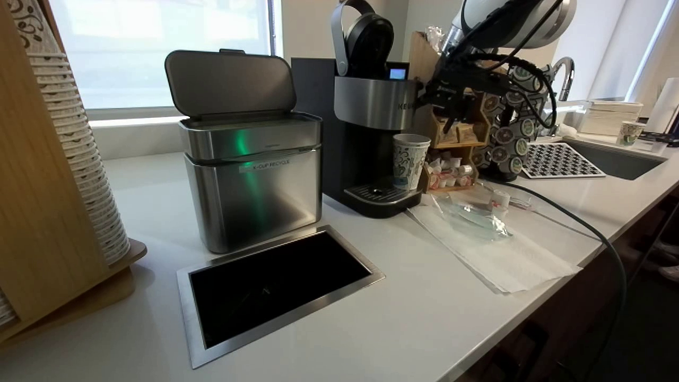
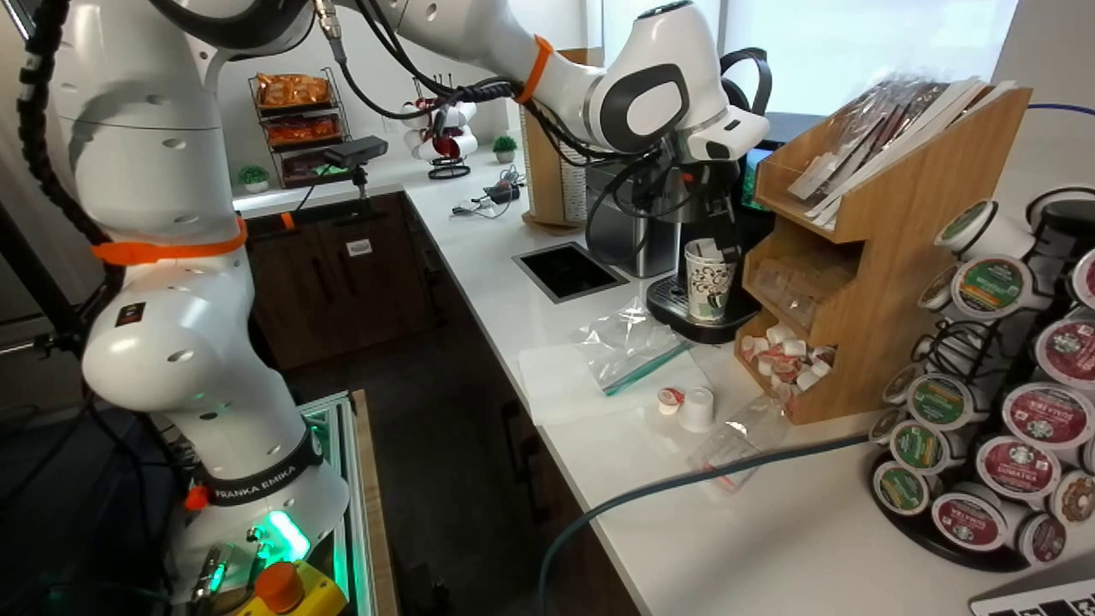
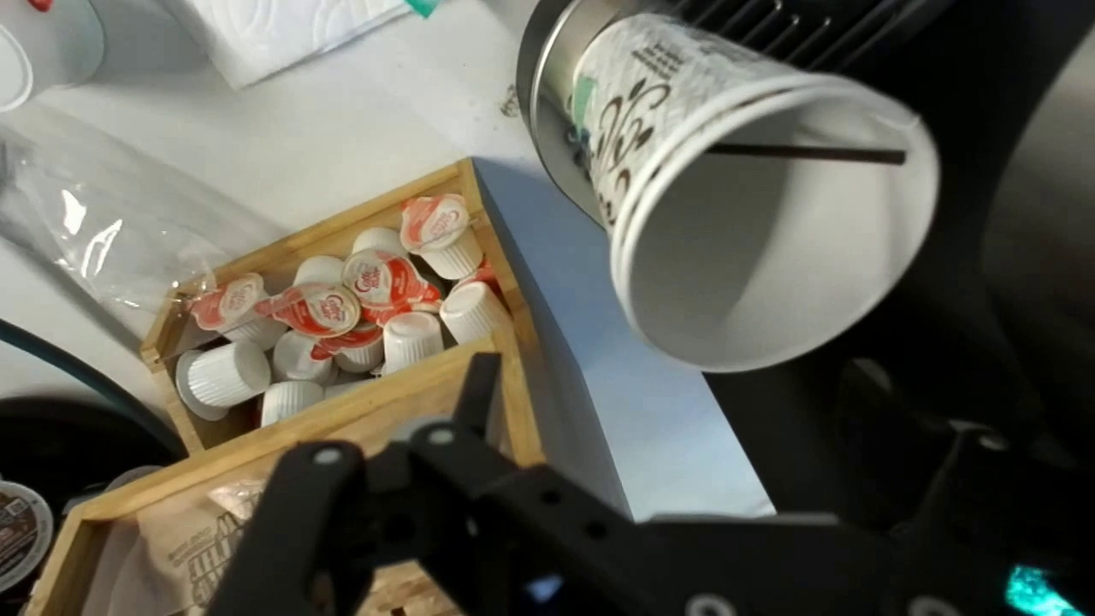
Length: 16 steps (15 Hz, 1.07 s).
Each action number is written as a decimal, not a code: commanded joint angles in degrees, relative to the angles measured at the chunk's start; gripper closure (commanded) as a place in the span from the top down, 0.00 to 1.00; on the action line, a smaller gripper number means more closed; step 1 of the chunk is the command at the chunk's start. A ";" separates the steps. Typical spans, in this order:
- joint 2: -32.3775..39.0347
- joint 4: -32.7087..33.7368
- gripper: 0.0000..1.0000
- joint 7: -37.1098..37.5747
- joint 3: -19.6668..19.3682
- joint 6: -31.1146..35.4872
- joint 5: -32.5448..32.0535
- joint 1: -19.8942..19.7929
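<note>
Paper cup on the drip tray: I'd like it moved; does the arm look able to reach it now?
Probably yes: the open gripper hangs near the paper cup with nothing visible between, though the coffee maker crowds one side.

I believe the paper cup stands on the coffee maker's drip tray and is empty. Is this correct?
Not quite: the paper cup is not empty; the wrist view shows a thin dark stick inside. It does stand on the drip tray.

A paper cup (image 3: 753,239) stands on the metal-edged drip tray (image 3: 554,64), a thin brown stick (image 3: 813,154) inside it. Creamers (image 3: 389,278) fill a wooden bin (image 3: 342,222) on the counter (image 3: 411,120), a clear bag (image 3: 94,210) at its corner. Near the cup, the tool (image 3: 676,378) stands spread wide.
</note>
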 commanded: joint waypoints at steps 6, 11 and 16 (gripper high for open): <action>-8.13 -9.72 0.58 1.88 0.11 2.67 -0.23 1.15; -13.27 -16.98 0.19 0.85 0.39 8.94 -0.08 0.28; -17.79 -23.04 0.00 1.86 0.51 13.76 -0.13 -1.60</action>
